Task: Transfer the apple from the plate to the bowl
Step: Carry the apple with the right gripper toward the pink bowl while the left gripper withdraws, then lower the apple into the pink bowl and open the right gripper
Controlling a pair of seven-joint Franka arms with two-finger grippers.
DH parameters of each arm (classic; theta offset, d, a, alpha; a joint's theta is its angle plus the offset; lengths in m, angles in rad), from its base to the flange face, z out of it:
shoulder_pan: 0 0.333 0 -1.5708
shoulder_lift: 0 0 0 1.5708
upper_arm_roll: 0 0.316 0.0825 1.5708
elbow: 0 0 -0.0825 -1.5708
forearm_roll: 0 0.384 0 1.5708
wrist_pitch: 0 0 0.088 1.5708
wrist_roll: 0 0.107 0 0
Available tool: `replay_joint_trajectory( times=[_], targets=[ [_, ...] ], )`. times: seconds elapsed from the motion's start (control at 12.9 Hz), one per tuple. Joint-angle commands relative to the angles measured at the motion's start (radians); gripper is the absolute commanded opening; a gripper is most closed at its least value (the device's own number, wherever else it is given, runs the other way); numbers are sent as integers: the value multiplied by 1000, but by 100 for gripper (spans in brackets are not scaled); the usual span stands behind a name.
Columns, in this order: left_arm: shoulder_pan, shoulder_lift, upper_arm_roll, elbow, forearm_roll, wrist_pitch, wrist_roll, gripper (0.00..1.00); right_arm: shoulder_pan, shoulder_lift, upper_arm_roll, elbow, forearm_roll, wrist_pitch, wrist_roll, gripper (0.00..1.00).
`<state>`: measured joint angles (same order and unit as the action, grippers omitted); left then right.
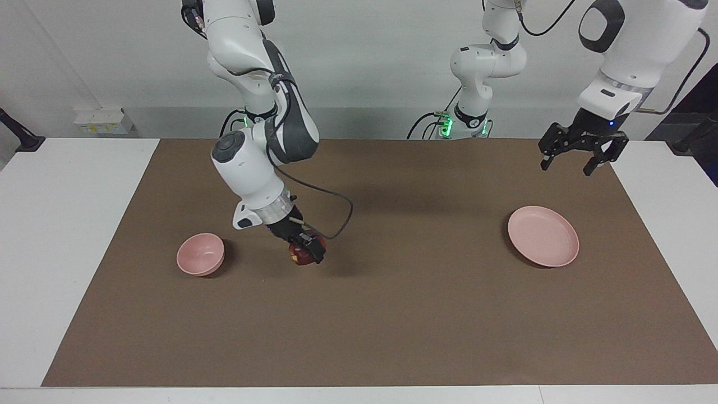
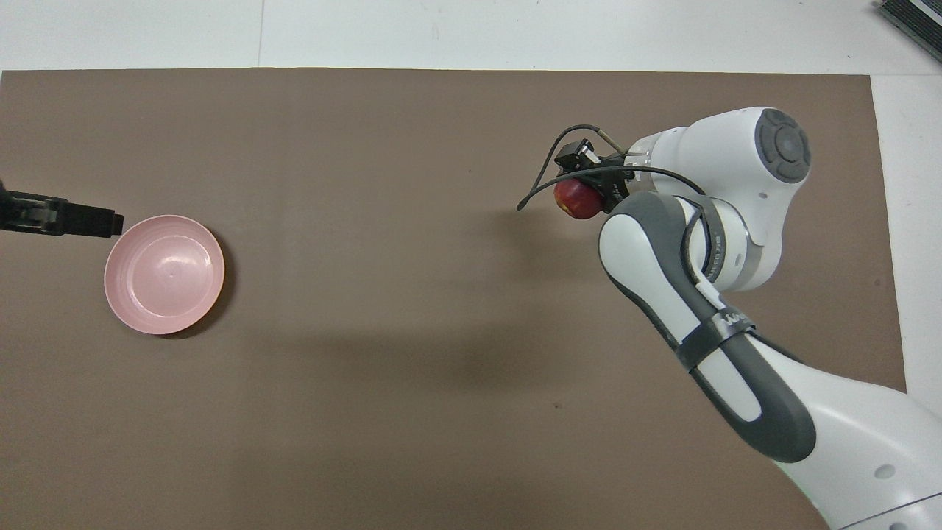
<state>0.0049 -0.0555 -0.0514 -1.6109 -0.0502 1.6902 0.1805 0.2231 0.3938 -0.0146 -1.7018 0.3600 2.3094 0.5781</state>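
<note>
While the right gripper (image 1: 305, 249) sits low in the centre-left of the facing view, its jaws are clamped on the apple (image 1: 300, 255), just beside the small pink bowl (image 1: 200, 254) at the frame's left. The pink plate (image 1: 543, 235) lies empty at mid-right, and the left gripper (image 1: 571, 160) moves above it in the upper right, jaws spread. From overhead, the apple (image 2: 578, 199) shows right of centre in the right gripper (image 2: 589, 184), the plate (image 2: 163, 274) at mid-left, and the left gripper (image 2: 103, 222) pokes in beside it.
</note>
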Motion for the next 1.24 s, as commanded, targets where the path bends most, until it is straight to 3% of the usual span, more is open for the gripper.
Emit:
replay_joint_trajectory(
  times=[0.0,0.39,0.7,1.16],
  targets=[
    [-20,74,28,196,42,-170,53,100,-79,3,8,10,-88,-30,-195,0],
    [-78,54,88,226,70,-238,93,100,-217,8,8,7,-236,-67,-544,0],
    [-66,49,88,221,67,-279,96,100,-275,-26,7,-5,-245,-255,-664,0],
    [-49,68,94,230,44,-339,85,100,-310,-6,7,-116,-374,-55,-698,0]
  ],
)
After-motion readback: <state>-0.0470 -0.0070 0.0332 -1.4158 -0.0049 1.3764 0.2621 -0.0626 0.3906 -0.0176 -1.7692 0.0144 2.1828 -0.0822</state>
